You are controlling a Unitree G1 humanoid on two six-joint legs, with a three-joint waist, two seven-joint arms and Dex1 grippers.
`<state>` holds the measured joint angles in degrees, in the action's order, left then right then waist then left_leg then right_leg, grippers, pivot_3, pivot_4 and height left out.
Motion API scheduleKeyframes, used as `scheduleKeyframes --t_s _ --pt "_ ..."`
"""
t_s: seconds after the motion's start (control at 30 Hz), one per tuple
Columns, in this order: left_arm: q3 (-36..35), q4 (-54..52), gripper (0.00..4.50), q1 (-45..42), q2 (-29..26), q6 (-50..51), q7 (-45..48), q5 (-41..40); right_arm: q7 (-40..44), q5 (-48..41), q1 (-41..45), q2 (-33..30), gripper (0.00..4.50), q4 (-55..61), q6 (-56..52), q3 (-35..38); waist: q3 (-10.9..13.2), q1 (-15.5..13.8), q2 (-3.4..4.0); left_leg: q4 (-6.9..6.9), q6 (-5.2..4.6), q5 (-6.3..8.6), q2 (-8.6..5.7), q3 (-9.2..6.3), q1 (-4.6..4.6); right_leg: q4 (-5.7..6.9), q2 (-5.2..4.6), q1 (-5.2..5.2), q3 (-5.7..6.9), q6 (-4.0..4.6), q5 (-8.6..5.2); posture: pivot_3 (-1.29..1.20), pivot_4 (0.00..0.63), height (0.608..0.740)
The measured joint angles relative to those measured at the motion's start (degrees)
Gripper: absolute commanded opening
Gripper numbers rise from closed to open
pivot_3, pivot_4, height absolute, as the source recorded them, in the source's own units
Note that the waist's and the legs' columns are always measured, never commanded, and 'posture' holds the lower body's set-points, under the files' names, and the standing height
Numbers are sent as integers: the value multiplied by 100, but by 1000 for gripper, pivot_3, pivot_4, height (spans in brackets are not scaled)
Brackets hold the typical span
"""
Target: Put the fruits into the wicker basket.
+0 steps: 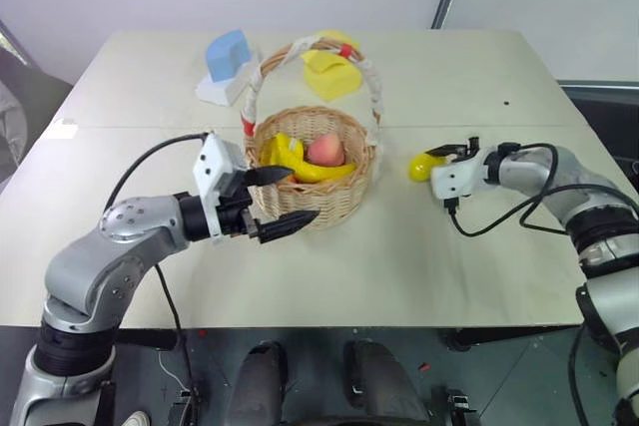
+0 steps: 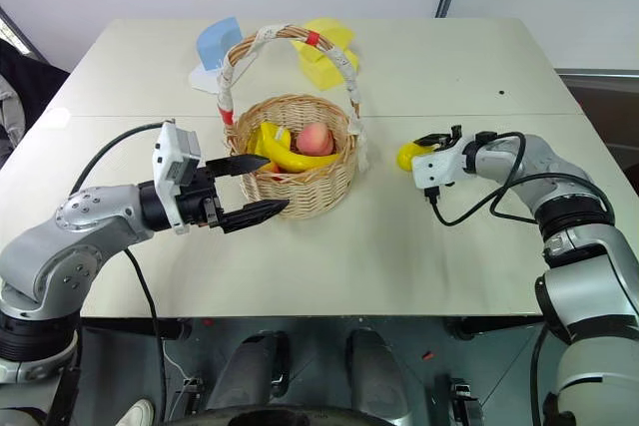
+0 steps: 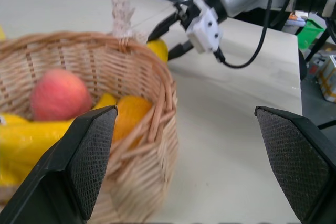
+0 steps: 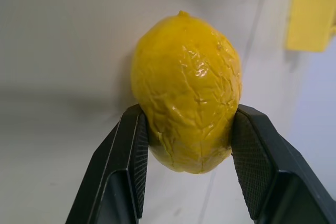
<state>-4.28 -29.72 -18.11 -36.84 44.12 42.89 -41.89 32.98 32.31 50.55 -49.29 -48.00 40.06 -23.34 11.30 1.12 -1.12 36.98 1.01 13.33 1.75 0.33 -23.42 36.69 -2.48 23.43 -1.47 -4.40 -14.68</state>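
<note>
Right wrist view: right hand point(image 4: 186, 174) clamps lemon point(image 4: 186, 90); left hand point(image 1: 282, 197) spread wide beside basket point(image 1: 344, 197).

round tan wicker basket point(image 1: 318, 187) standing upright near mid-table, its tall arched handle point(image 1: 369, 72) wrapped in white with red bands. small round pink-red peach point(image 1: 325, 150) lying inside the basket, resting on the yellow contents toward the far side. small oval yellow lemon point(image 4: 186, 93), skin wrinkled and glossy, lying on the tabletop to the right of the basket and apart from it, a black finger point(image 4: 128, 169) pressed against each of its long sides.
</note>
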Motion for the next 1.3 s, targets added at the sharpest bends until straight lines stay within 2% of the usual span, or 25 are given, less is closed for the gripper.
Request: scheduleKeyframes --t_s 0.07,0.17,0.2,0.23,0.27,0.3,0.4,0.43,0.47,0.5,0.57,0.63,0.77,0.9,1.0,1.17,1.3 --pt "-209 99 4500 113 -12 -144 -5 19 209 -464 -328 -158 1735 529 -154 328 0 -11 0 -2 0 0 1 -2 0 2 0 0 0 0 0 0 150 740" --pt "-609 382 4500 494 -98 -494 29 180 925 -1709 -1115 -426 1735 1772 -906 1022 0 -34 1 -1 -1 1 4 -6 3 14 -3 -1 2 -2 -1 0 150 740" --pt "-677 476 4500 580 -97 -664 71 259 1239 -2297 -1491 -516 1735 2416 -1463 1292 0 -37 1 -3 -1 1 5 -5 2 17 -5 2 2 -2 -1 0 150 740" --pt "-861 550 4500 790 -98 -919 130 320 1692 -3350 -2113 -649 1735 3659 -2463 1666 0 -48 1 -3 -2 1 17 -19 4 29 -10 -2 7 -7 -4 0 150 740" --pt "-890 578 4500 812 -100 -952 137 331 1756 -3488 -2160 -654 1735 3819 -2587 1692 0 -44 1 -2 -2 1 17 -19 6 29 -10 -2 7 -8 -4 0 150 740" --pt "-961 673 4500 853 -82 -1130 207 375 2010 -4370 -2543 -743 1735 4909 -3592 1968 2 -34 5 -1 -2 1 10 -15 6 28 -8 1 4 -5 -5 0 150 740" --pt "-1027 717 4500 887 -83 -1233 251 387 2182 -4947 -2683 -797 1735 5680 -4150 2005 2 -19 5 5 -1 2 16 -12 18 27 -9 -8 4 7 -3 0 150 740" --pt "-1102 761 4500 953 -85 -1331 309 386 1844 -5451 -2566 -316 1735 6282 -5073 1997 -2 13 -2 7 0 2 21 -12 19 29 -11 -2 -3 13 0 0 150 740" --pt "-1051 815 4500 873 -20 -1351 303 384 1311 -5504 -2069 660 1735 6757 -5622 1551 -4 111 -5 6 0 1 25 -24 14 33 4 8 -5 24 10 0 150 740" --pt "-999 785 4500 824 48 -1360 295 372 1049 -5356 -1776 1095 1735 6901 -5831 1161 -3 128 0 3 1 0 22 -26 8 42 6 21 -4 24 10 0 150 740" --pt "-980 691 4500 825 128 -1366 265 345 639 -4909 -1418 1545 1735 6879 -6237 718 -3 91 -1 1 3 -2 20 -28 -4 45 14 28 9 23 9 0 150 740" --pt "-995 683 4500 844 132 -1365 220 319 450 -4640 -1290 1665 2778 6716 -6451 654 -4 -13 -2 0 3 -2 16 -22 -11 41 5 33 11 21 8 0 150 740" --pt "-987 576 4500 854 210 -1364 102 283 338 -4129 -1085 1834 4469 6464 -6530 446 -4 -50 -2 0 3 -2 9 -8 -22 28 -15 35 7 18 7 0 150 740" --pt "-978 453 4500 855 251 -1361 27 248 424 -3887 -1095 1807 4469 6422 -6427 412 -3 -41 -3 2 3 -2 7 -1 -22 28 -15 34 6 17 6 0 150 740" --pt "-983 404 4500 916 267 -1356 -12 234 804 -4477 -1429 1706 4469 6830 -6437 994 -3 -46 -4 0 3 -1 8 -6 -21 29 -8 32 8 13 5 0 150 740" --pt "-996 401 4500 979 263 -1351 3 146 1059 -6030 -2132 1515 4469 7369 -7422 2397 -4 -41 -4 1 2 -1 9 -8 -12 29 -4 24 9 14 4 0 150 740" --pt "-959 407 4500 907 263 -1350 52 120 613 -6070 -2208 1715 4469 7022 -7636 2658 -4 17 -5 0 3 -1 12 -1 -1 30 4 24 1 19 6 0 150 740"
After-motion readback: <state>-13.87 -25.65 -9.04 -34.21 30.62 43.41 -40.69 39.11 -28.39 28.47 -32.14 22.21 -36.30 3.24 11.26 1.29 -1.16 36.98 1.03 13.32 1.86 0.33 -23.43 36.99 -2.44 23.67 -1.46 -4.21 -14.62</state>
